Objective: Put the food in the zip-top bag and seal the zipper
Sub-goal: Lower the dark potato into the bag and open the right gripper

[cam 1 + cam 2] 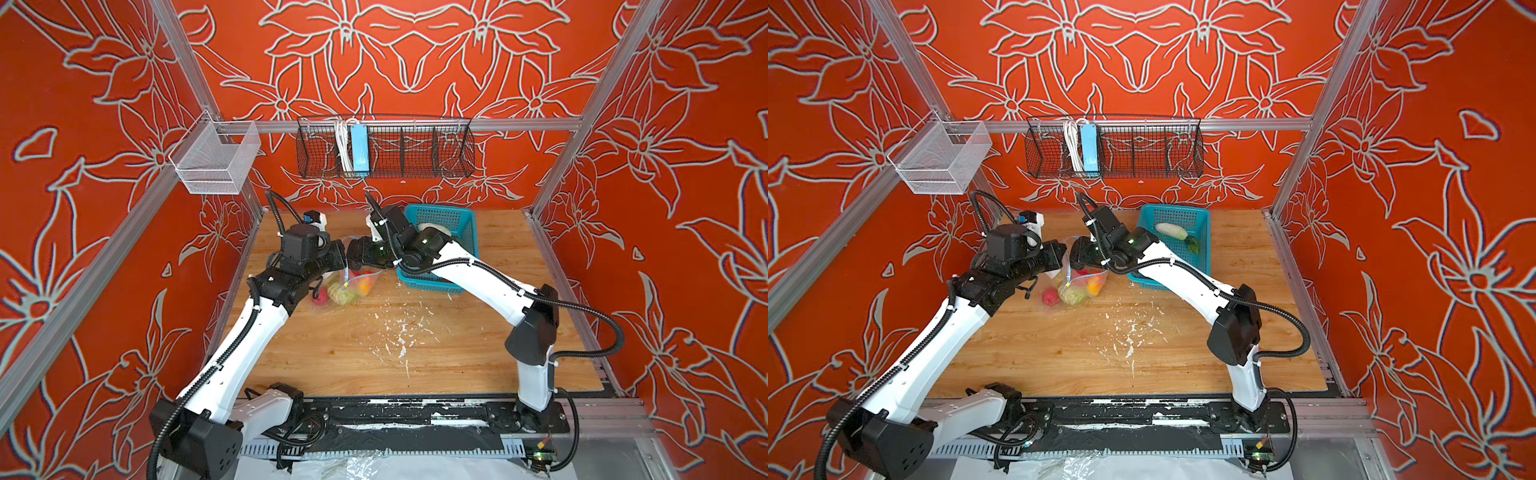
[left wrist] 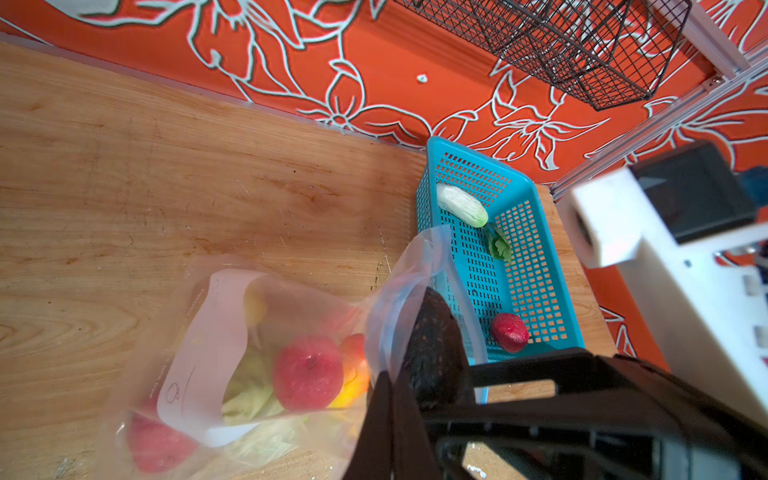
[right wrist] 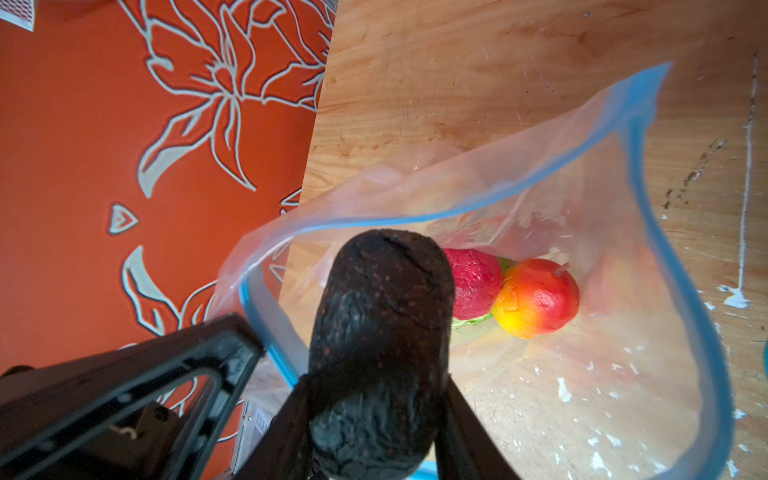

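Observation:
The clear zip-top bag [image 2: 195, 332] stands on the wooden table with its mouth held open. My left gripper [image 2: 392, 382] is shut on the bag's mouth edge. The blue zipper [image 3: 457, 208] rims the open mouth. My right gripper [image 3: 376, 395] is shut on the dark avocado [image 3: 382, 324], which hangs just over the mouth. Inside the bag lie a red fruit [image 2: 307, 378], green cabbage [image 2: 249, 399] and an orange-yellow fruit [image 3: 536, 297]. In both top views the two grippers meet above the bag [image 1: 345, 286] [image 1: 1077, 286].
The teal basket [image 2: 432, 174] beside the bag holds a white radish [image 2: 461, 205] and a red fruit [image 2: 509, 332]. A black wire basket [image 1: 415, 149] with a light-blue power strip hangs on the back wall, and a white mesh bin [image 1: 212, 160] at the left.

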You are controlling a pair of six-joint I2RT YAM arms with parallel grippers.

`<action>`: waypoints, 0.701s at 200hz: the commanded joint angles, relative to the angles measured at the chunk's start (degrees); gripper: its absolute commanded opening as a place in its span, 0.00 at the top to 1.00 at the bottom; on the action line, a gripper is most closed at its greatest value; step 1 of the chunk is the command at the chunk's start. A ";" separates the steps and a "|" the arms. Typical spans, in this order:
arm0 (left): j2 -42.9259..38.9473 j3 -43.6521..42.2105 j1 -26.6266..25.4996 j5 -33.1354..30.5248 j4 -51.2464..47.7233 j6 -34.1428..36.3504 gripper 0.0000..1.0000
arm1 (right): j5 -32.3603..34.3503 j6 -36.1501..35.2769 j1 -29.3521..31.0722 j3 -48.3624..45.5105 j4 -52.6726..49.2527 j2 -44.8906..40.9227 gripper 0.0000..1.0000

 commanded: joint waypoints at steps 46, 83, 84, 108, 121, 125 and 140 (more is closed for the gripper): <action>-0.56 -0.59 0.44 0.50 1.42 -0.25 1.00 | 1.28 -0.23 0.63 1.51 -1.71 1.92 0.59; -0.74 -0.59 0.44 0.50 1.52 -0.25 1.00 | 2.88 -0.31 0.60 2.58 -4.13 2.83 0.49; -0.74 -0.59 0.44 0.45 1.49 -0.23 1.00 | 2.93 -0.32 0.60 2.64 -4.21 2.86 0.48; -0.83 -0.59 0.44 0.50 1.55 -0.20 1.00 | 3.41 -0.43 0.62 4.62 -6.42 4.15 0.37; -0.82 -0.63 0.44 0.50 1.51 -0.24 1.00 | 3.42 -0.46 0.60 5.71 -7.40 4.77 0.33; -0.80 -0.59 0.44 0.50 1.48 -0.23 1.00 | 3.39 -0.55 0.62 5.96 -7.63 4.90 0.32; -0.85 -0.59 0.44 0.43 1.46 -0.22 1.00 | 4.04 -0.84 0.61 6.77 -8.44 4.89 0.29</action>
